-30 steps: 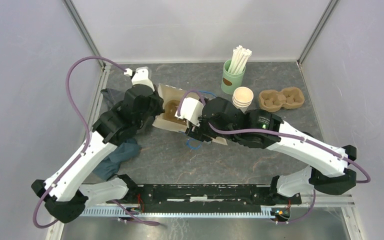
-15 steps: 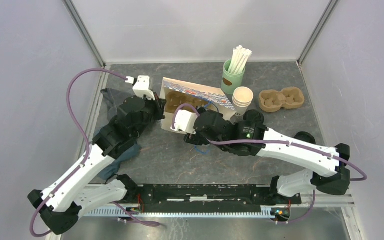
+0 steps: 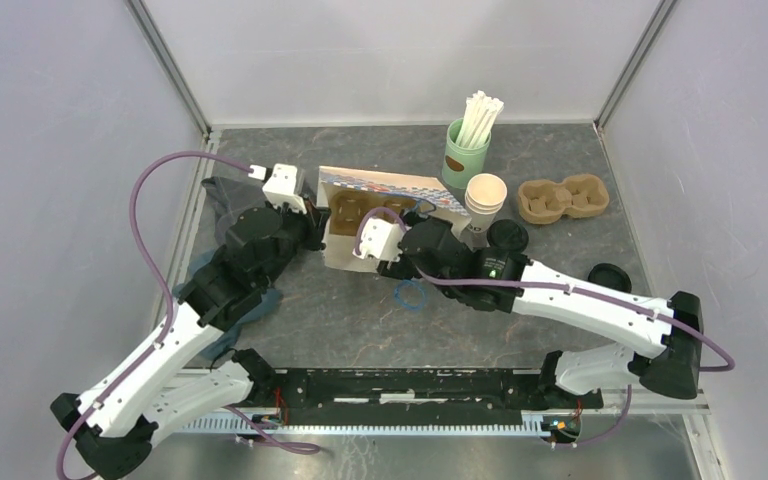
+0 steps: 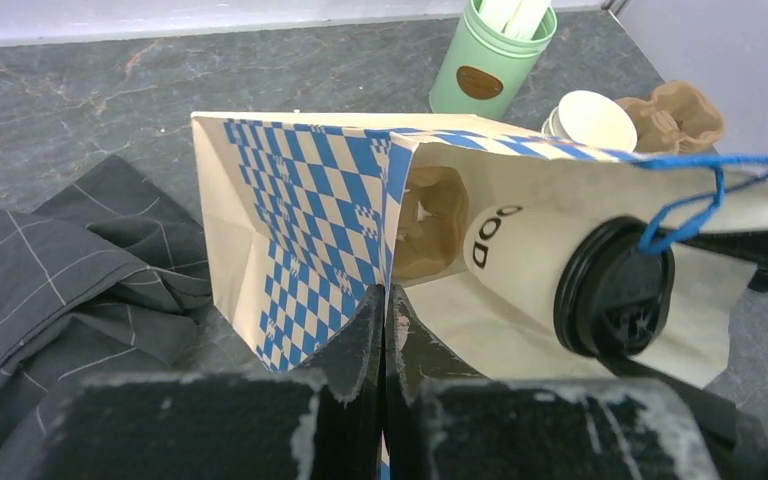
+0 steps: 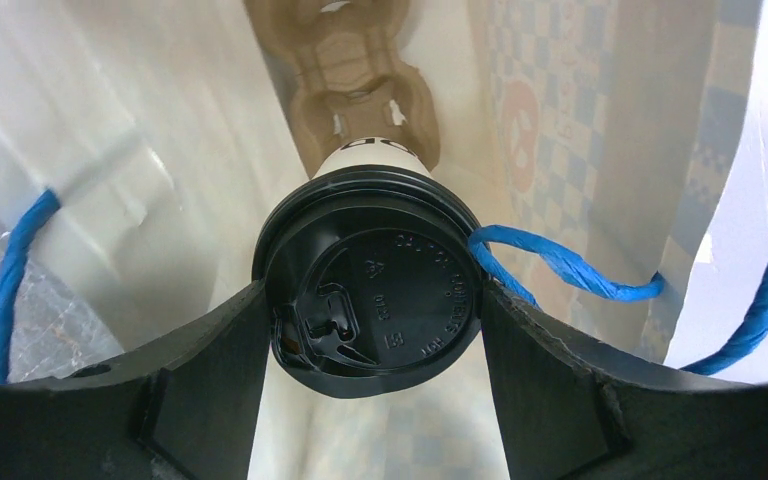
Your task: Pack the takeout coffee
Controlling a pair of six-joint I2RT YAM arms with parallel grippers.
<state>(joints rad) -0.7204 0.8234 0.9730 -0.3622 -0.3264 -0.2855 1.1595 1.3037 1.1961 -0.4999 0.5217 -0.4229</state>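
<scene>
Bag pose has changed over the last second: the paper bag (image 4: 300, 200) was slumped with its opening facing up at the top camera. Now it stands tilted on its base on the desk (image 3: 340, 320), mouth facing up and toward the robot. The left end effector (image 4: 385, 310) has its fingers pressed together on the bag's rim fold and props the mouth open. The right arm has dropped from above the bag to level with the opening. The right end effector (image 5: 370, 300) is clamped on the lidded coffee cup (image 4: 530, 255), one finger either side just under the black lid (image 5: 370, 290). The cup is past the rim and inside the mouth, lying roughly along the bag's axis, base toward the pulp cup carrier (image 5: 360, 60) deep in the bag. Base looks close to a carrier socket; can't tell if it's touching or seated. My read: insertion is under way, seating and release still to do. Watch item: the blue cord handle (image 5: 560, 265) sits against the lid's edge and could snag on pull-out. Spare cup stack (image 3: 486, 195), loose lids (image 3: 508, 236) and a second carrier (image 3: 563, 197) are outside the bag, so more to pack, I'd guess.
</scene>
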